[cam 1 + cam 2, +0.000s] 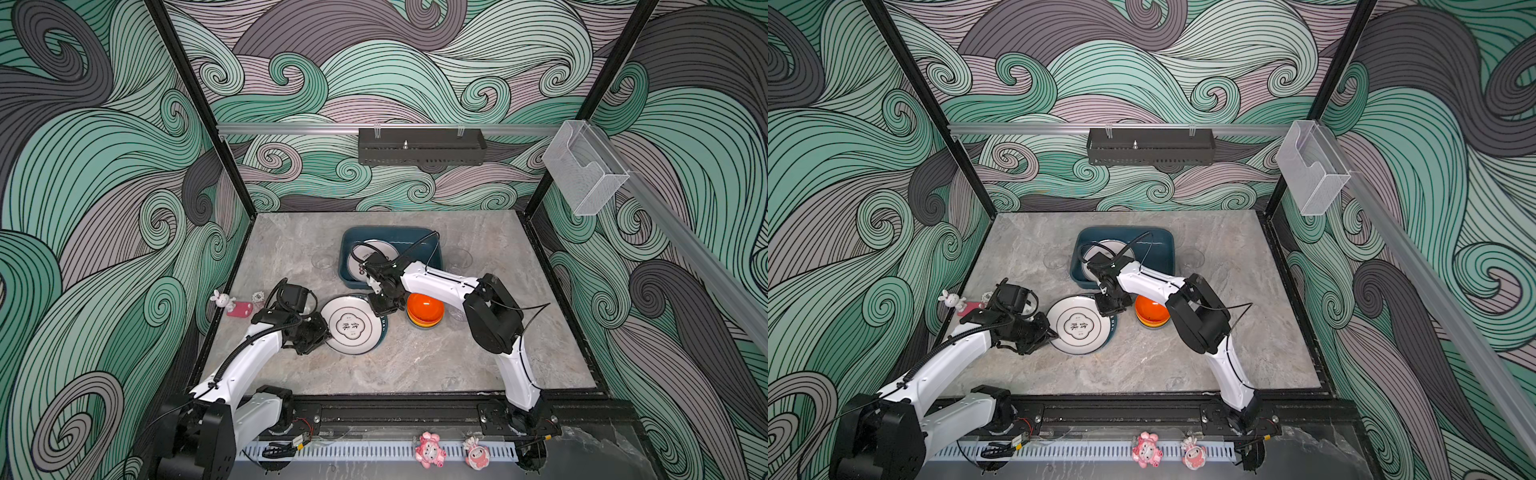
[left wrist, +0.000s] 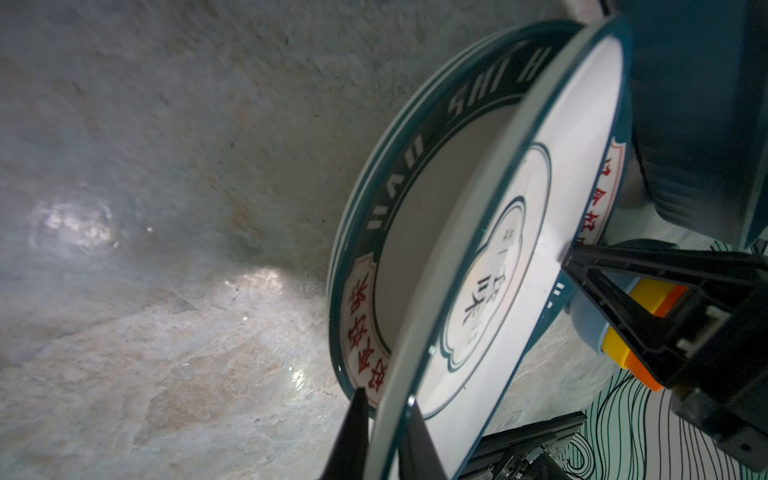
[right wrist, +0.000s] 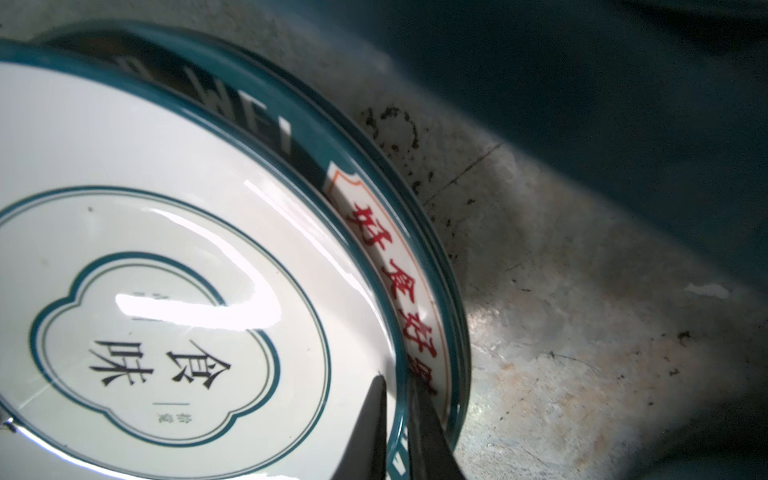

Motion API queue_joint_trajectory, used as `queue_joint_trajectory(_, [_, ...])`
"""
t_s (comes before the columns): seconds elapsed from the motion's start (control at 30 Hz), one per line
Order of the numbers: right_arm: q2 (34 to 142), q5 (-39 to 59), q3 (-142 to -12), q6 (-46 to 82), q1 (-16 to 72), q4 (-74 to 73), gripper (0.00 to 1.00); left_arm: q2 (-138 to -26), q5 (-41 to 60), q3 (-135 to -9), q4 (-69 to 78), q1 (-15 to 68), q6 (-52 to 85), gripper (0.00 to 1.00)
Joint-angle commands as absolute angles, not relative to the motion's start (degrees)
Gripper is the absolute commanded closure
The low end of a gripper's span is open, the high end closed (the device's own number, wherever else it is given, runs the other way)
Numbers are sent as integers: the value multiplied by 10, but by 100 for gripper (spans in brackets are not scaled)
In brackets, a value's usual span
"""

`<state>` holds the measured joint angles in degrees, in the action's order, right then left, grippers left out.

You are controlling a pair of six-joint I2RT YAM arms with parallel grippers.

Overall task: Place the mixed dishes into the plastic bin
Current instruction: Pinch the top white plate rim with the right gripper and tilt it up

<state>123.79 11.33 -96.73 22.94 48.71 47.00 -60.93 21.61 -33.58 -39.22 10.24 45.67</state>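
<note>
the main danger from here, as i judge it, is that the round white plate with black characters in its middle (image 1: 352,325) slips or twists, because each arm holds it only by a thin piece of its glazed rim; if one arm rises faster than the other, the rim can slide out of a grip and the plate can fall on the second plate with a teal rim and red characters (image 2: 399,199) that lies under it. this pair sits on the grey marble-like table (image 1: 415,374) in front of the dark teal rectangular plastic bin (image 1: 409,237), near its front wall. the plate must go over that wall, so a low carry may knock its edge against it. inside the bin another white plate (image 1: 384,248) lies already, and a hard landing on it may chip both. the stack of small bowls with an orange one on top (image 1: 424,309), also in front of the bin and just beside the right arm, could be pushed when that arm turns. the left gripper (image 2: 386,405) is closed to a narrow gap and pinches the white plate's rim on the side away from the bin, one finger on each face of it. the right gripper (image 3: 397,382) is likewise nearly closed and grips the same rim on the side nearer the bin. in the left wrist view a gap shows between the held plate and the lower one
</note>
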Motion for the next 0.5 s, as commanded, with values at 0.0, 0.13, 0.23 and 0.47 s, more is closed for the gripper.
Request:
queue_joint_trajectory(0.0, [1237,112,-964,228,493,477,86,-609,196,-346,-432,103,457,90])
queue_joint_trajectory(0.13, [1213,112,-960,227,493,474,85,-606,194,-354,-439,102,454,95])
queue_joint_trajectory(0.23, [1191,114,-953,228,493,467,83,-603,195,-363,-443,102,451,96])
queue_joint_trajectory(0.47, [1145,122,-936,232,492,461,75,-589,210,-385,-451,102,451,100])
